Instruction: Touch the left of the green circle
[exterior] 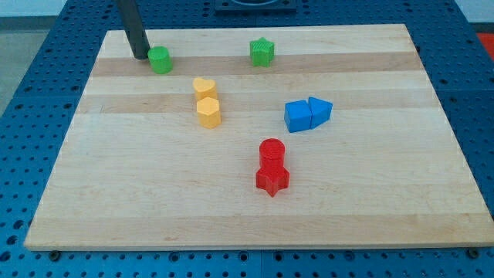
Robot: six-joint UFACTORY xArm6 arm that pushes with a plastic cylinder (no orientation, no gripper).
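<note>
The green circle (160, 59) sits near the top left of the wooden board (154, 201). My tip (140, 56) rests on the board right at the circle's left side, touching it or nearly so. The dark rod rises from there to the view's top edge.
A green star (262, 52) lies at the top centre. A yellow heart (204, 87) and a yellow hexagon (208, 112) sit together left of centre. A blue cube (297, 116) touches a blue triangle (319, 110). A red circle (272, 150) sits above a red star (272, 178).
</note>
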